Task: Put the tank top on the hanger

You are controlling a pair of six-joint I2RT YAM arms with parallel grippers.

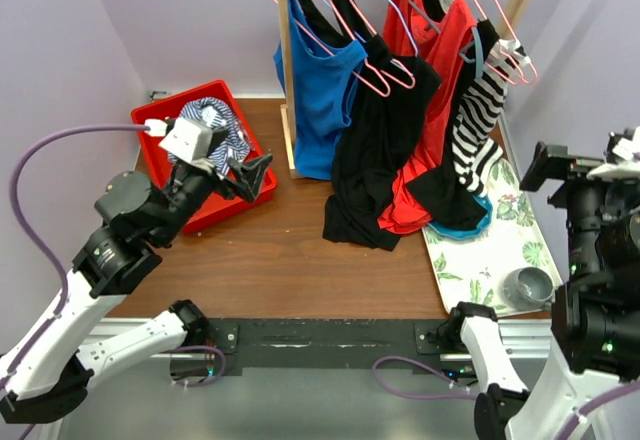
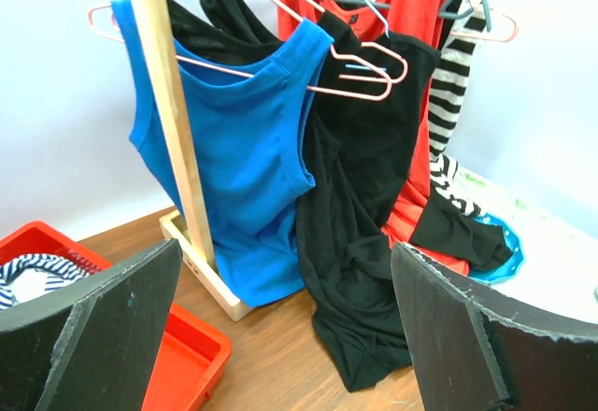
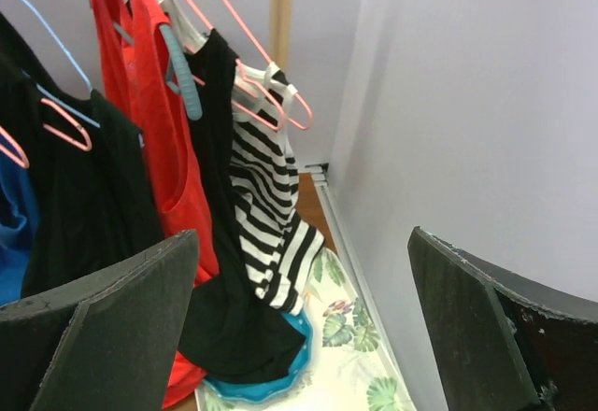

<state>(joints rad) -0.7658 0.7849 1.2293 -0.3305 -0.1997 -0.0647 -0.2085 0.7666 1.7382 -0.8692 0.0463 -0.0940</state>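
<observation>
B/w striped tank top (image 1: 470, 125) hung on pink wire hanger (image 3: 255, 42), upper right of top view, next to red top (image 1: 440, 60). L tool (image 1: 255, 175) & R tool (image 3: 301, 243) both spread wide, empty, above bench (image 1: 300, 250).

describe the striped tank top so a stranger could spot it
A wooden rack of hanging tops stands at the back of the table. Follow the row to its right end: the tank top hangs last, the only one with bold black and white stripes beside a plain red top and black top.
</observation>
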